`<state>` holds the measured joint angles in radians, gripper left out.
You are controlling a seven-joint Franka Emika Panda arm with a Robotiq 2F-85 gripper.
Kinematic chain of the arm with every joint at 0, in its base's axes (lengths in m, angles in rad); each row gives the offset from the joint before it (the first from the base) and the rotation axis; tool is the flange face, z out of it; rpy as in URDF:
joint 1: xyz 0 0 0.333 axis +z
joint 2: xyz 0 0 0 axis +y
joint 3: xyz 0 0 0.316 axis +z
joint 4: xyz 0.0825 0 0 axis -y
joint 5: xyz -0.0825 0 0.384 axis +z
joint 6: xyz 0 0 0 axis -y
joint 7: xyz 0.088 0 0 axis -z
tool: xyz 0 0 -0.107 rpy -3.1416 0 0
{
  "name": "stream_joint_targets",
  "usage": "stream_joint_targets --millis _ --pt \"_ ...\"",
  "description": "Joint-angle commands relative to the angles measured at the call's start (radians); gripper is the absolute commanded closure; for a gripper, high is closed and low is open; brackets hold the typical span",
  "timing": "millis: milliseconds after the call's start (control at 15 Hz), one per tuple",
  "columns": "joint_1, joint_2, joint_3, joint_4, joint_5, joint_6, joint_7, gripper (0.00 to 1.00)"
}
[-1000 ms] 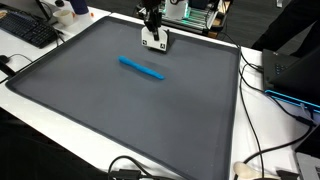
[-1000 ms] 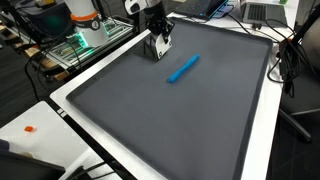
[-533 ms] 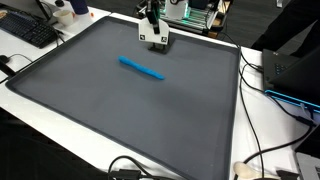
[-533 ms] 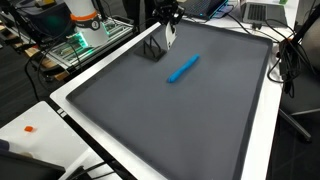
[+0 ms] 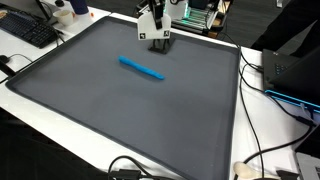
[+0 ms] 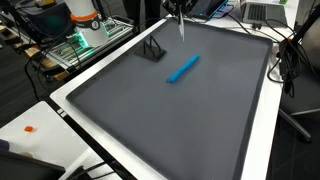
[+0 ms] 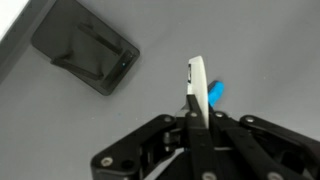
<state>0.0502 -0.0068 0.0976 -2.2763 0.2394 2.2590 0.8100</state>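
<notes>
At the far left of an exterior view, a small orange bit (image 6: 30, 128) lies on the white table (image 6: 60, 135), off the grey mat (image 6: 170, 120) that covers most of the top. Further right, near the mat's far edge, a small black holder (image 6: 152, 50) stands on the mat. Just right of the holder and above it hangs the gripper (image 6: 179, 10). Its jaws are closed on a thin white card (image 6: 181, 27) that points down from them — the card is clear of the mat and apart from the holder. Under the card, nearer the camera, a blue marker (image 6: 182, 68) lies slanted on the mat, near the holder but not touching it. At the far right, dark cables (image 6: 285, 60) trail off the table's edge.

The wrist view runs the same way. The holder sits at the upper left on the grey surface. The card stands edge-on in the middle, clamped between the jaws. Just to its right one end of the marker peeks out from behind the card — the rest of the marker is hidden.
</notes>
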Motion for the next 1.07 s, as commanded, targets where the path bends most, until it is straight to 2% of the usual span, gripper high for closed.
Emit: stream_joint_targets --millis 0,533,600,1000 --pt "0.018 0.091 -0.002 0.110 -0.029 -0.079 -0.150 0.99" --pt "0.055 0.229 -0.009 0.258 -0.169 -0.183 -0.421 0.99" --pt "0.055 0.194 -0.011 0.212 -0.126 -0.138 -0.372 0.96" --pt "0.058 0.224 -0.012 0.248 -0.145 -0.157 -0.414 0.96"
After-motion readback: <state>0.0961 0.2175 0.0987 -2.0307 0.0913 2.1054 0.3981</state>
